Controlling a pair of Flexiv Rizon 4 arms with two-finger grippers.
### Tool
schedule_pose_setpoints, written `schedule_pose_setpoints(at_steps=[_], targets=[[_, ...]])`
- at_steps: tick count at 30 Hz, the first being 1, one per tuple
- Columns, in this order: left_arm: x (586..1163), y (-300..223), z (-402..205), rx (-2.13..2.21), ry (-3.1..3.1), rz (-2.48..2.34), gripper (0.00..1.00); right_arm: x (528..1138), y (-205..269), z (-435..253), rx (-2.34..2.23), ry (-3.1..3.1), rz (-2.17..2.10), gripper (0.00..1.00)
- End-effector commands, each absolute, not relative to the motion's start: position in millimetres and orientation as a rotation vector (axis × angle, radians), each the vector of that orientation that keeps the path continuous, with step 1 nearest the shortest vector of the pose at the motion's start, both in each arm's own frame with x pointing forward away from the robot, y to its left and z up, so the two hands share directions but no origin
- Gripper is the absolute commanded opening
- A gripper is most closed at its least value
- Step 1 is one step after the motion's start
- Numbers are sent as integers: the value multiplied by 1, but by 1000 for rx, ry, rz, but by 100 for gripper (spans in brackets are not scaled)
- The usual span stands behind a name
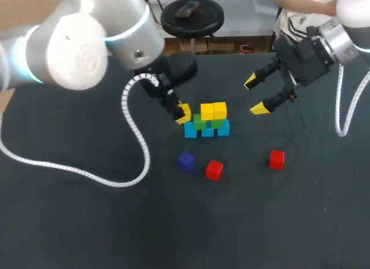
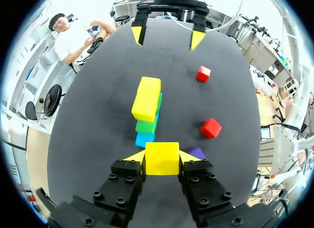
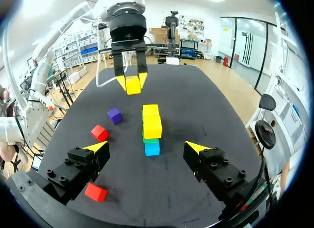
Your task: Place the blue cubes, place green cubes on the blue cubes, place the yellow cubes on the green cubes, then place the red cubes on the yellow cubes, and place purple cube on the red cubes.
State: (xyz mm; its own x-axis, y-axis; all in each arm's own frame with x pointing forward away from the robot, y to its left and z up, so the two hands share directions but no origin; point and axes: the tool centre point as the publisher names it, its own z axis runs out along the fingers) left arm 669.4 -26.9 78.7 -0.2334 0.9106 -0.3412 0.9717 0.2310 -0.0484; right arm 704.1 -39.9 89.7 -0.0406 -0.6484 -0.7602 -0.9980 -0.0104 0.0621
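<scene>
Yellow cube (image 2: 162, 159), small, smooth and plastic-looking, is clamped between the yellow-tipped fingers of the left gripper (image 1: 181, 112). It is held above the black, cloth-like counter (image 1: 87, 223), just beside one end of a little stack of cubes (image 1: 207, 131). That stack has a row of blue cubes (image 1: 222, 128) on the counter, green cubes (image 1: 200, 122) on them and two other yellow cubes (image 1: 213, 111) on top. The right gripper (image 1: 256, 95) hangs spread wide and empty, apart from the stack on its far side. One red cube (image 1: 214, 169) and a purple cube (image 1: 185, 161) lie on the counter near the stack, and a second red cube (image 1: 276, 159) lies further off. The likely trouble is that the held cube sits very close to the top layer, so a sideways move could push the two yellow cubes off the green ones or shift the whole stack. The green layer also seems to offer little bare room at that end, so a cube let go there may overhang, tip and fall. No brand, label or writing can be read on the cubes, the grippers or the counter.
</scene>
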Motion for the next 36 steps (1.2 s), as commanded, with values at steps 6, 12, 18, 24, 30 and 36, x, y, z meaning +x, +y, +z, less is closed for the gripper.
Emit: schedule_pose_setpoints(at_steps=[6,12,18,24,30,36], targets=[[677,-46,74,1815,2263,-406,0,703,-40,90,-1707,1739,853,100],[677,-41,75,1792,2262,-405,0,703,-40,90,-1707,1739,853,100],[676,-39,77,1794,2272,-395,0,703,-40,90,-1707,1739,853,100],[676,-39,77,1794,2272,-395,0,703,-40,90,-1707,1739,853,100],[676,-39,77,1794,2272,-395,0,703,-40,90,-1707,1739,853,100],[676,-39,77,1794,2272,-395,0,703,-40,90,-1707,1739,853,100]])
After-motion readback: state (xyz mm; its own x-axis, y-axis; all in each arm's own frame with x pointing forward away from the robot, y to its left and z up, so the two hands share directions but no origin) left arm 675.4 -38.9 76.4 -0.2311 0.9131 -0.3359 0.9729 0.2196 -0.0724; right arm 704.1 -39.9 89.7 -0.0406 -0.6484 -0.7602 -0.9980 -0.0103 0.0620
